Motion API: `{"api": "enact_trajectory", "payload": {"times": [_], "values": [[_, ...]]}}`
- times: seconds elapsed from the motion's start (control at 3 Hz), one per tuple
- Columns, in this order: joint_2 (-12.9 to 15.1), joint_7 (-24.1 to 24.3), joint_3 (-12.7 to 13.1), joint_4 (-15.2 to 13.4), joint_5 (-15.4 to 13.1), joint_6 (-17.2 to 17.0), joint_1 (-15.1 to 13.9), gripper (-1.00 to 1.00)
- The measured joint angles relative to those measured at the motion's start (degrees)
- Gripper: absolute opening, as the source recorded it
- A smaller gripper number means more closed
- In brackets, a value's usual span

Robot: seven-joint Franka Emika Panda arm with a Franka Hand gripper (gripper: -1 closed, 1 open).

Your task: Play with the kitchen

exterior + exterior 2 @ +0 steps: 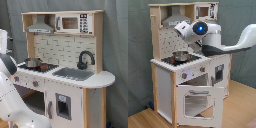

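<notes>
white robot arm (210, 37) reaching in from the second exterior view's right over the stovetop, gripper hidden so its grip cannot be told, silver pot (179, 56) on the stovetop, toy kitchen (75, 80) against grey curtain, oven door (195, 102) hanging open

- Arm (12, 100) cut off by the first exterior view's left and bottom edges; claw unseen.
- Sink and faucet hidden behind arm (213, 40) in the second exterior view.
</notes>
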Motion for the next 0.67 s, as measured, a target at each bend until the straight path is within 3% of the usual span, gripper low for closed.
{"api": "enact_trajectory", "payload": {"times": [0.67], "values": [[-4.24, -4.41, 0.04, -0.10, -9.70, 2.51, 2.91, 1.00]]}}
